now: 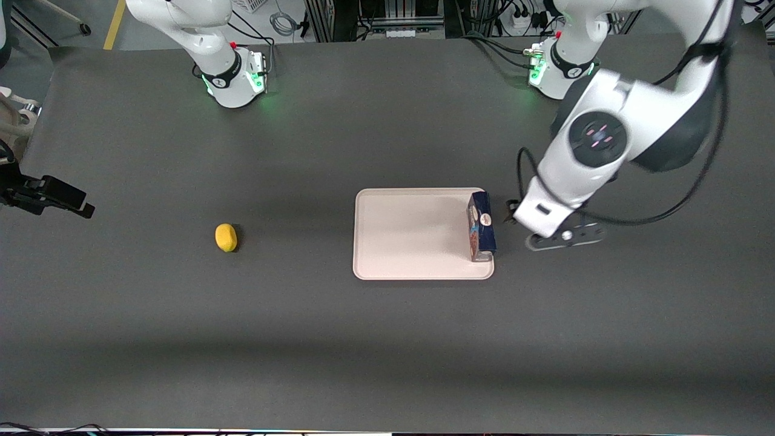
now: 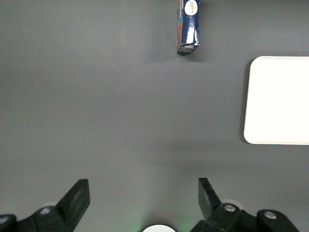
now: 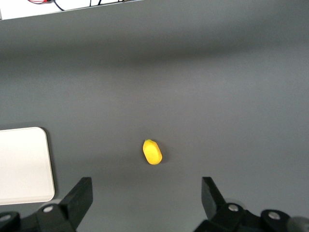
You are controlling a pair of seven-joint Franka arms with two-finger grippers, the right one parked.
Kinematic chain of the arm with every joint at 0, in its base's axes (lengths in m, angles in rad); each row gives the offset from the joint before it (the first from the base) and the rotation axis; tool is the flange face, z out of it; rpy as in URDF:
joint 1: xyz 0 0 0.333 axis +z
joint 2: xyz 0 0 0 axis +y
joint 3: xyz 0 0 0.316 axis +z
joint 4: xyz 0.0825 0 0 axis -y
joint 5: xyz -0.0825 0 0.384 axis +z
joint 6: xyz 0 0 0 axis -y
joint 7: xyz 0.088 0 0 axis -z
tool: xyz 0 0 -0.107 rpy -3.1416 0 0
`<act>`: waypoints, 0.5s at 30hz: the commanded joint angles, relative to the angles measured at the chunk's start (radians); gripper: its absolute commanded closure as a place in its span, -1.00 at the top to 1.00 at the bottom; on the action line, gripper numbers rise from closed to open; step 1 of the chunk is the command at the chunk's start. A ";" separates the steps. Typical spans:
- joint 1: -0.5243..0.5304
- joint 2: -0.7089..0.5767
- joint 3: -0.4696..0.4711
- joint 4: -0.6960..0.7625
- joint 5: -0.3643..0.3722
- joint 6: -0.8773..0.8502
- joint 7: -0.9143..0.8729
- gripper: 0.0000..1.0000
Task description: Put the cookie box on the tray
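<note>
Arm pose: the left arm point(image 1: 599, 136) reaches out from its base over the table point(image 1: 387, 351), bent at a large round joint, with the forearm sloping down toward the front camera and the wrist pointing down
Gripper place: the gripper point(image 1: 563, 237) point(image 2: 142, 186) hangs over bare table just beside the tray's short edge, on the working arm's side
Pincer state: released; the two black fingers point(image 2: 77, 195) stand wide apart with only the grey tabletop between them
Cookie box, front view: the cookie box point(image 1: 481, 225) shows lengthwise along the tray's short edge nearest the working arm, round logo up, and looks to rest just inside the rim
Cookie box, left wrist view: the cookie box point(image 2: 189, 26) shows on the dark tabletop, apart from the tray, partly cut by the frame
Box on tray or not: the two views disagree, so I cannot tell
Tray: the tray point(image 1: 399, 266) point(image 2: 251, 101) point(image 3: 19, 193) lies flat near the middle of the table, its pale surface otherwise bare
Yellow object: a small yellow object point(image 1: 226, 237) point(image 3: 152, 152) lies on the table well apart from the tray, toward the parked arm's end
</note>
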 commanded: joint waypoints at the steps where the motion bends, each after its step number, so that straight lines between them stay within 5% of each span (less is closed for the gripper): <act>1: -0.010 -0.195 0.051 -0.353 -0.046 0.225 0.055 1.00; 15: -0.013 -0.220 0.059 -0.378 -0.051 0.273 0.061 1.00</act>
